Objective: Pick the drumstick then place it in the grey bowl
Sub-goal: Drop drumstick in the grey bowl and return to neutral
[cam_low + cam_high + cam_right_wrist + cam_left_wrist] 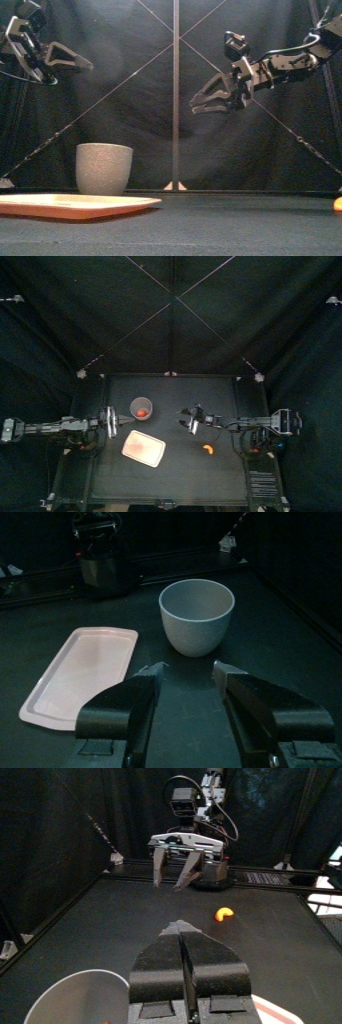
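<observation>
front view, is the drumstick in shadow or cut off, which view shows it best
Front view: the drumstick is an orange sliver cut by the right edge; left wrist view: whole and bright on the dark table; top view: a small orange spot.

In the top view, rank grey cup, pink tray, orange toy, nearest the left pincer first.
1. Tall grey speckled cup, just behind left pincer.
2. Flat pink tray, just in front; too close to call.
3. Small orange toy, right side.

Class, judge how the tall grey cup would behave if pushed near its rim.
The grey cup stands upright, taller than wide, so a push near the rim would probably tip it rather than slide it. It looks hollow and thin-walled, so likely light for its size.
</observation>
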Available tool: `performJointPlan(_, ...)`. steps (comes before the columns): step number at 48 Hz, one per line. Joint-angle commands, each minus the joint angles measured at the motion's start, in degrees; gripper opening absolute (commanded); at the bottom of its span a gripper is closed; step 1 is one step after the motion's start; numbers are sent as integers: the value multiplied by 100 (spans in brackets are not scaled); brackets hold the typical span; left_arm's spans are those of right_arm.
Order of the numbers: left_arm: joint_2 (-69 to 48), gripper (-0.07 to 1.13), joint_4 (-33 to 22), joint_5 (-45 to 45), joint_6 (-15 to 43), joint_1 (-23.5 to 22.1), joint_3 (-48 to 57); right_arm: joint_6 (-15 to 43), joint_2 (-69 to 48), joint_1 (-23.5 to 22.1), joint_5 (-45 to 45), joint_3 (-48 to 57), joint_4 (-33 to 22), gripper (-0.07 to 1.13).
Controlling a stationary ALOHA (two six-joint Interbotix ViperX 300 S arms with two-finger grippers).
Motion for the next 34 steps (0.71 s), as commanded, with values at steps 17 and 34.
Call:
performJointPlan(17,26,-3,-9,-44,0,105,-26,18,-229,114,-44,114,9,82)
performJointPlan(34,26,-3,-9,-35,0,105,-26,18,-229,141,-53,79,18,82)
